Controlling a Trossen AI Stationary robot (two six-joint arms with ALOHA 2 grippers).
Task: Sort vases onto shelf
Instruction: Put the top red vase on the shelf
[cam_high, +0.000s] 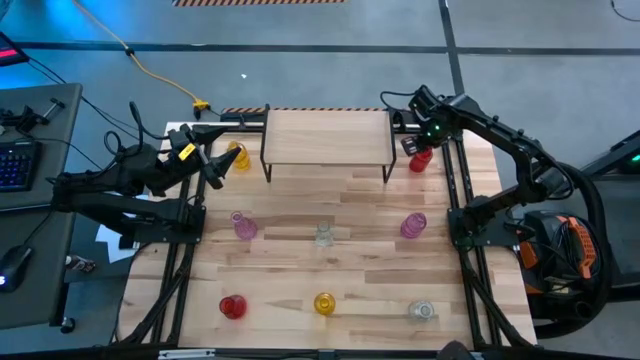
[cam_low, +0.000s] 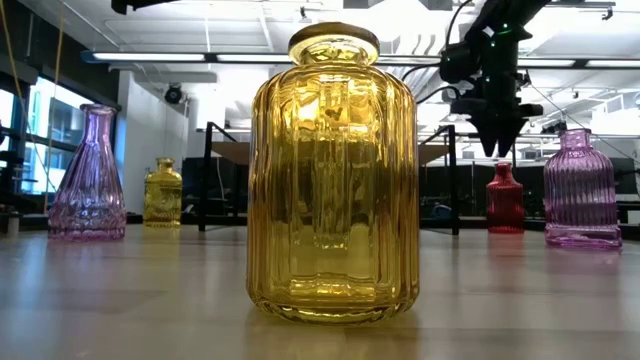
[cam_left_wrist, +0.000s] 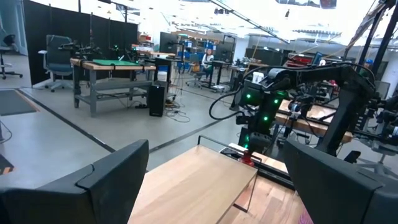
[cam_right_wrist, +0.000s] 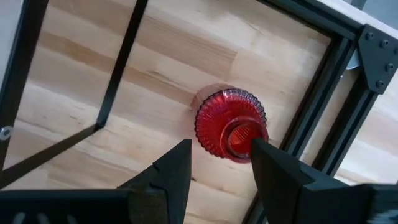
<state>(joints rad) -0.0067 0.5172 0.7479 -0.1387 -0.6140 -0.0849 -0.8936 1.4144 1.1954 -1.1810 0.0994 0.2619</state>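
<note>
From above, the right end effector (cam_high: 415, 143) is seen just beyond the shelf's (cam_high: 327, 135) right end, over a red vase (cam_high: 421, 159) that stands on the desk (cam_high: 340, 270) beside the shelf's right legs. The left end effector (cam_high: 212, 165) is held near the shelf's left end, with a yellow vase (cam_high: 238, 157) just beside it on the desk. Six further vases are spread over the desk in front of the shelf: two pink, two clear, one red and one yellow. Nothing is seen on the shelf board.

At desk height, a yellow vase (cam_low: 333, 175) fills the middle of the picture. The right end effector (cam_low: 497, 135) hangs directly above the far red vase (cam_low: 505, 199), its tips apart from the vase's mouth.

In the left wrist view, the left end effector (cam_left_wrist: 217, 186) is seen spread wide and released, nothing between its fingers (cam_left_wrist: 106, 180); the shelf (cam_left_wrist: 193, 183) lies ahead of it.

In the right wrist view, the right end effector (cam_right_wrist: 217, 158) is parted and grasps nothing. The red vase (cam_right_wrist: 231, 124) stands upright on the desk below, its neck lined up close to one finger (cam_right_wrist: 277, 168) rather than centred in the gap.
</note>
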